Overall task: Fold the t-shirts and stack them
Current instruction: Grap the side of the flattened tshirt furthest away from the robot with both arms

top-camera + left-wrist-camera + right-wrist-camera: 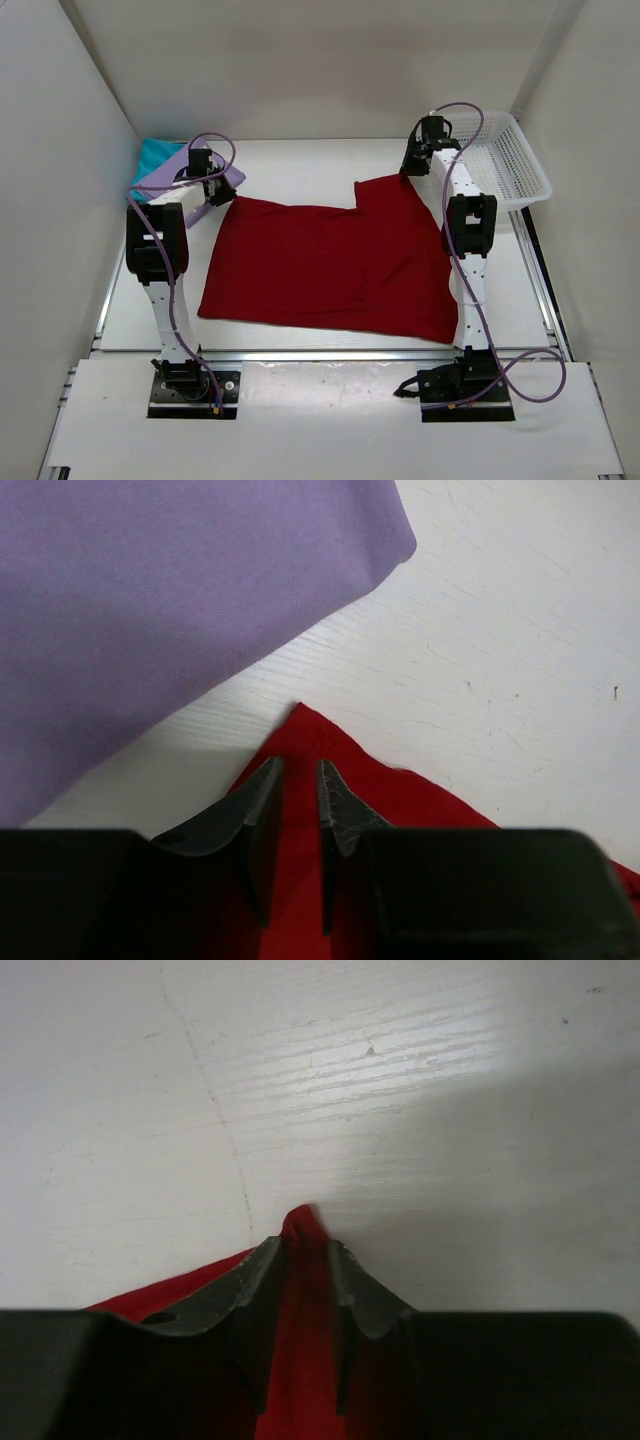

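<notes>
**Top external: both arms on the far edge of the red shirt**

From overhead I saw the dark red shirt spread flat in the middle of the table, its long axis running left to right between the arms. The left gripper sat at the far-left corner, jaws nearly together with red cloth between them, just beside the lavender shirt. The right gripper held the far-right corner pinched into a ridge between its jaws. Each arm was nearest its own corner. The rest of the cloth lay toward the near side, so I judged the fold would carry the far edge nearward.
</notes>
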You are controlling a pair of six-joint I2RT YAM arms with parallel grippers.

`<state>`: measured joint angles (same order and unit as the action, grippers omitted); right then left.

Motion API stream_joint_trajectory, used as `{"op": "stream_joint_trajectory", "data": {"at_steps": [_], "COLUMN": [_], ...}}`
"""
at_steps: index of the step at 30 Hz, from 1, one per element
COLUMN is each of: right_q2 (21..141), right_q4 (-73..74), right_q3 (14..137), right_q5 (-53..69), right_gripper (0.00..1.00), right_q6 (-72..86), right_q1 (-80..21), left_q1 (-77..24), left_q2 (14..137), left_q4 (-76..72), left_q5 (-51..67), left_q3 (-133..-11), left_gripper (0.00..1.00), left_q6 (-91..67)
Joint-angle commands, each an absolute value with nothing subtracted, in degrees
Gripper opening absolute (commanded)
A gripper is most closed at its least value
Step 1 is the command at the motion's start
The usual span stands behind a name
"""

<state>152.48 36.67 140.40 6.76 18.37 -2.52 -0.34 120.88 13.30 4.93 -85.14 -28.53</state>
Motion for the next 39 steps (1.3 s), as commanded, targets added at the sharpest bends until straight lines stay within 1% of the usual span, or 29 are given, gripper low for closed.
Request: {"op": "stream_joint_trajectory", "data": {"at_steps": [1, 2, 4, 6, 8, 10, 15, 22, 25, 28, 34, 38, 39], "right_q2": [152.9, 153.0, 152.2, 151.5, 150.6, 149.2, 146.3, 144.1, 143.4, 142.0, 140.5, 139.9, 140.0], "right_q4": [35.7, 35.1, 35.3, 35.1, 35.6, 36.9, 39.2, 42.1, 43.9, 44.5, 44.8, 45.4, 45.4], "right_q3": [142.4, 142.4, 142.5, 143.1, 144.0, 143.9, 144.2, 144.1, 144.1, 143.6, 143.1, 142.7, 142.6], "right_q5": [6.7, 7.1, 6.7, 6.8, 6.5, 5.5, 4.1, 3.3, 3.9, 3.8, 3.7, 3.7, 3.6], "right_gripper": [0.23, 0.23, 0.13, 0.09, 0.01, 0.0, 0.0, 0.0, 0.0, 0.0, 0.0, 0.0, 0.0], "right_q6": [19.1, 19.0, 18.5, 18.1, 17.2, 15.6, 12.8, 10.6, 10.1, 9.6, 8.7, 9.0, 9.0], "right_q1": [-2.4, -2.6, -2.6, -3.1, -3.1, -3.6, -4.4, -4.5, -4.2, -4.7, -6.6, -7.3, -7.3], "left_q1": [-0.2, -0.2, 0.0, -0.1, -0.1, -1.1, -2.4, -3.0, -3.3, -3.7, -4.2, -4.7, -4.9], "left_q2": [118.3, 118.4, 118.6, 118.9, 119.4, 122.1, 127.1, 127.4, 126.7, 129.1, 131.6, 132.0, 132.4], "left_q4": [12.7, 12.8, 13.8, 13.9, 15.7, 18.5, 24.9, 27.4, 27.0, 30.1, 33.0, 33.4, 33.7], "left_q5": [4.4, 4.0, 4.2, 3.3, 1.5, 0.1, -2.8, -4.5, -5.0, -5.7, -5.2, -5.5, -5.3], "left_q3": [-86.8, -86.6, -87.6, -88.2, -90.6, -94.8, -102.2, -101.4, -99.4, -102.1, -106.4, -107.7, -107.8], "left_gripper": [0.31, 0.31, 0.33, 0.36, 0.41, 0.45, 0.43, 0.42, 0.45, 0.47, 0.46, 0.5, 0.46], "left_q6": [-28.3, -28.2, -28.1, -28.1, -26.6, -25.1, -21.3, -18.7, -17.9, -17.6, -17.4, -17.2, -16.7]}}
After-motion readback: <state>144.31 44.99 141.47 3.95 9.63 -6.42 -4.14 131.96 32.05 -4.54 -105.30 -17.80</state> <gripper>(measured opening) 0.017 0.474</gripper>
